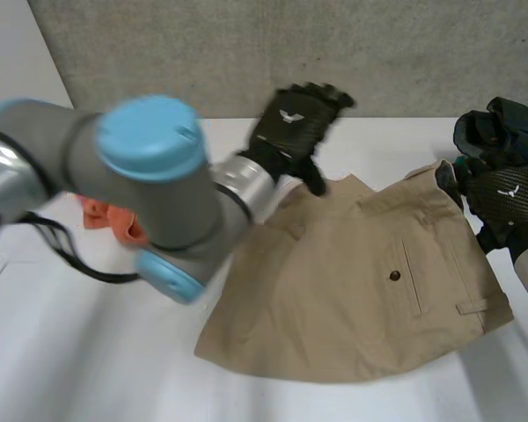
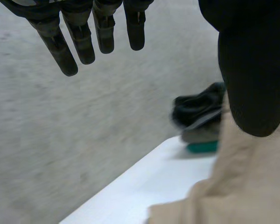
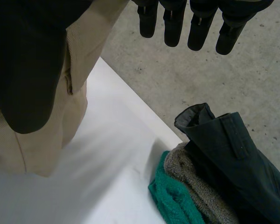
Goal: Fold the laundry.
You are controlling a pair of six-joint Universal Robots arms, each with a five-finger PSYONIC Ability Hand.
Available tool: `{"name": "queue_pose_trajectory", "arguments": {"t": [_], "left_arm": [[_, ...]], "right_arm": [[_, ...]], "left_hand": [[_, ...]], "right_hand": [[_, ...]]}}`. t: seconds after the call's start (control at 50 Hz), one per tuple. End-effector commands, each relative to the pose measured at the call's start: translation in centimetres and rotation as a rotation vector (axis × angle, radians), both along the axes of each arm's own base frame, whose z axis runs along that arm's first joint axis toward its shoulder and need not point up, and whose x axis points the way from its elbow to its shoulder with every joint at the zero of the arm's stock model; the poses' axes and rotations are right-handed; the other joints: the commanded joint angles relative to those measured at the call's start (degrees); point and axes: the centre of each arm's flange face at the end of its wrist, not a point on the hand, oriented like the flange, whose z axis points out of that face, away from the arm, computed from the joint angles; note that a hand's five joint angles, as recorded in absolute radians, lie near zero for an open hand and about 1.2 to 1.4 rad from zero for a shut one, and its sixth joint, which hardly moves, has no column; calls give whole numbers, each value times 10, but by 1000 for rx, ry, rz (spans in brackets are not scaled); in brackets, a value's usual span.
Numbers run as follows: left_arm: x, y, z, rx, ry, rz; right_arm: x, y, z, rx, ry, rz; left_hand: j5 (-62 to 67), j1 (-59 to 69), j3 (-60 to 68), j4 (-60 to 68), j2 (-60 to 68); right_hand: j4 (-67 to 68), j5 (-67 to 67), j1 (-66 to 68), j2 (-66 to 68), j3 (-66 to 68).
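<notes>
Left hand and right hand hover, fingers wide (holding nothing), at either far corner of the khaki shorts, likely positioned to grasp it.

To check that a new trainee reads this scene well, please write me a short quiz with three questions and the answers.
1. True or false: the left hand has its fingers curled round the khaki trousers.
2. Which colour is the crumpled cloth partly hidden behind the left arm? A. orange B. white C. black
3. Fill in: the pile of cloths lies on the table beside the ___ hand.
Key: 1 false, its fingers are straight; 2 A; 3 the right hand.
</notes>
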Motion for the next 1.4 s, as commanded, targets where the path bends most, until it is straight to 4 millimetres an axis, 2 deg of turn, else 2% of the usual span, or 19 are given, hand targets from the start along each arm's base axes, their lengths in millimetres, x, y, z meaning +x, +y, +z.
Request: {"name": "queue_pose_trajectory", "arguments": {"t": [0.02, 0.1, 0.28, 0.36, 0.46, 0.54, 0.56, 0.62, 0.7, 0.76, 0.78, 0.84, 0.92, 0.94, 1.0, 1.02, 1.12, 1.2, 1.4], "left_arm": [[70, -38, 16, -51, -99, 196], [118, -67, -20, -60, -301, 316], [174, -114, -94, -71, -657, 415], [185, -128, -122, -75, -761, 413], [188, -140, -133, -73, -777, 420], [189, -148, -141, -71, -775, 426], [189, -153, -142, -77, -770, 432], [191, -161, -140, -91, -758, 459], [203, -184, -116, -174, -692, 590], [225, -208, -86, -259, -576, 836], [245, -220, -59, -328, -500, 993], [276, -234, -21, -423, -397, 1192], [293, -242, -17, -454, -396, 1254], [289, -242, -26, -444, -430, 1225], [280, -238, -40, -417, -475, 1166], [272, -232, -50, -392, -498, 1122], [239, -206, -70, -337, -538, 988], [218, -177, -61, -325, -542, 923], [162, -69, -52, -232, -535, 646]], "right_arm": [[1, 2, -3, 11, 0, 10], [2, 3, -3, 14, -1, 15], [3, 5, -8, 30, 1, 19], [4, 6, -10, 38, 1, 26], [5, 7, -11, 41, 2, 29], [5, 7, -11, 41, 2, 29], [5, 7, -11, 41, 2, 29], [5, 7, -11, 41, 3, 29], [5, 7, -11, 42, 3, 27], [5, 7, -12, 44, 4, 27], [5, 7, -11, 42, 4, 27], [5, 7, -12, 44, 4, 27], [6, 9, -13, 47, 7, 29], [6, 9, -13, 47, 7, 29], [8, 11, -14, 50, 9, 38], [9, 11, -14, 50, 7, 40], [9, 11, -13, 49, 7, 41], [9, 12, -14, 50, 7, 43], [6, 11, 0, 37, 10, 36]], "left_hand": [[-4, -15, -12, -6, -10], [6, -5, -1, 4, 1], [3, -8, -5, 0, -3], [3, -8, -5, 0, -3], [14, 3, 7, 12, 9], [137, 126, 129, 135, 131], [281, 269, 273, 278, 275], [662, 651, 655, 660, 657], [664, 653, 656, 661, 658], [664, 653, 656, 661, 658], [664, 653, 656, 661, 658], [664, 653, 656, 661, 658], [664, 653, 656, 661, 658], [576, 565, 568, 573, 570], [55, 44, 47, 53, 49], [-36, -47, -44, -39, -42], [-36, -47, -43, -38, -41], [-36, -47, -43, -38, -41], [-36, -47, -43, -38, -41]], "right_hand": [[-22, -29, -34, -24, -23], [-22, -29, -34, -24, -23], [-22, -29, -34, -24, -23], [-22, -29, -34, -24, -23], [-22, -29, -34, -24, -23], [-22, -29, -34, -24, -23], [-22, -29, -34, -24, -23], [-22, -29, -34, -24, -23], [-22, -29, -34, -24, -23], [-22, -29, -34, -24, -23], [-22, -29, -34, -24, -23], [-22, -29, -34, -24, -23], [-22, -29, -34, -24, -23], [-22, -29, -34, -24, -23], [-22, -29, -34, -24, -23], [-22, -29, -34, -24, -23], [-22, -29, -34, -24, -23], [-22, -29, -34, -24, -23], [-22, -29, -34, -24, -23]]}}
